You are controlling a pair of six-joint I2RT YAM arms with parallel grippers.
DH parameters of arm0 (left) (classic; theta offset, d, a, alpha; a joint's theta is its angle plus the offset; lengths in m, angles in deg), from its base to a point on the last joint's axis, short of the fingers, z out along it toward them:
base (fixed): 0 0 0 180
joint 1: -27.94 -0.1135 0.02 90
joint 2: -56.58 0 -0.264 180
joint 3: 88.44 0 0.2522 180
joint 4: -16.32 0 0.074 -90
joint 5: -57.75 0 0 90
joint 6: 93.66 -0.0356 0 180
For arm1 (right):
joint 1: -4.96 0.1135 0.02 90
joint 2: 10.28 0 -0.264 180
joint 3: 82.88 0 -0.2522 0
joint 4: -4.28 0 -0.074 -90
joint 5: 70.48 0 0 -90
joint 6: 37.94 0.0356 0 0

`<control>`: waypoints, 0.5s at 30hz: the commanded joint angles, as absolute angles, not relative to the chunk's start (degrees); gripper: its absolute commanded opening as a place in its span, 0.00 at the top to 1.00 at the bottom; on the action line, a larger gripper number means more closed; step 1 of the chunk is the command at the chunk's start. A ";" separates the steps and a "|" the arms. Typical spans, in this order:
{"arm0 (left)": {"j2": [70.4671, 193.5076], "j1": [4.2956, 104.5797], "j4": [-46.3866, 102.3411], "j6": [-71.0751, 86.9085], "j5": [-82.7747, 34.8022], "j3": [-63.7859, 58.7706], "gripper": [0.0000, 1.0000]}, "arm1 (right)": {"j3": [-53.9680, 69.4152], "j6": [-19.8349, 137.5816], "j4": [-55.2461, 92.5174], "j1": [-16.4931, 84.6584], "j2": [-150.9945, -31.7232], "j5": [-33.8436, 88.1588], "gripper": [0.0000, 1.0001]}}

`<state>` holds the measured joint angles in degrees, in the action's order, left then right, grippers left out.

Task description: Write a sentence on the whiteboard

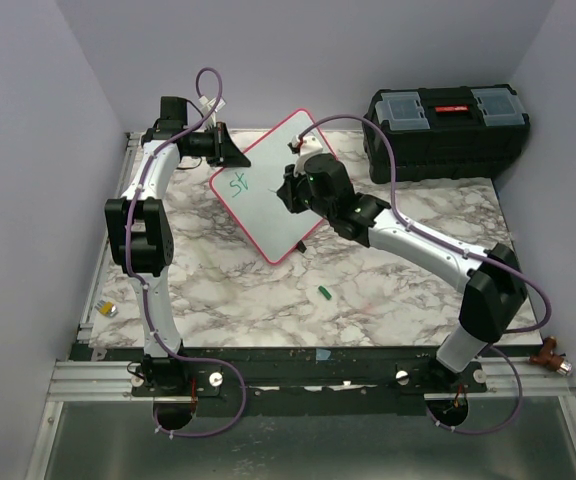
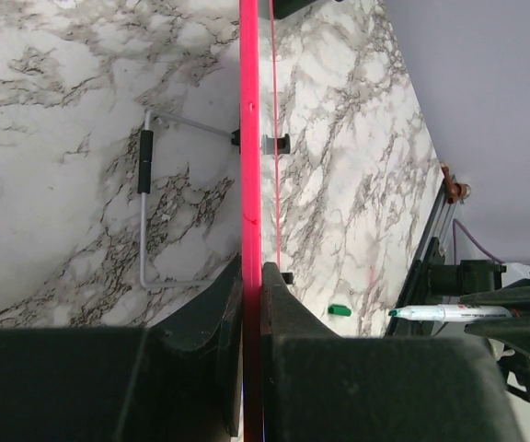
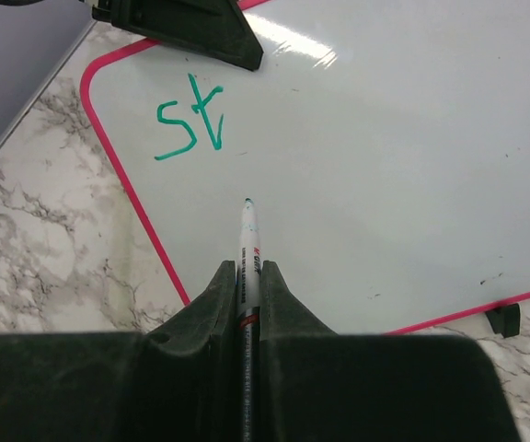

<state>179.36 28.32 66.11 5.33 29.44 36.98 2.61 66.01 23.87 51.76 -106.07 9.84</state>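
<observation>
The whiteboard (image 1: 268,190), white with a pink-red frame, stands tilted on the marble table. Green letters "st" (image 1: 236,183) sit near its upper left corner; they also show in the right wrist view (image 3: 190,120). My left gripper (image 1: 230,152) is shut on the board's upper left edge, seen edge-on in the left wrist view (image 2: 250,184). My right gripper (image 1: 296,190) is shut on a white marker (image 3: 248,244), whose green tip (image 3: 247,201) points at the board below and right of the letters. The marker also shows in the left wrist view (image 2: 440,313).
A black toolbox (image 1: 446,130) stands at the back right. The green marker cap (image 1: 322,292) lies on the table in front of the board; it also shows in the left wrist view (image 2: 339,310). A small yellow-and-silver object (image 1: 109,309) lies at the left edge. The board's wire stand (image 2: 145,212) rests behind it.
</observation>
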 commanded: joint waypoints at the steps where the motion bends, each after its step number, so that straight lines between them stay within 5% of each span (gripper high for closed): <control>1: 178.86 29.78 67.79 1.39 31.35 37.91 1.00 | 4.62 66.38 20.95 52.07 -103.96 8.17 0.99; 15: 179.14 31.89 71.92 -2.17 30.17 38.79 1.00 | 6.51 64.73 18.64 52.07 -102.46 10.64 0.99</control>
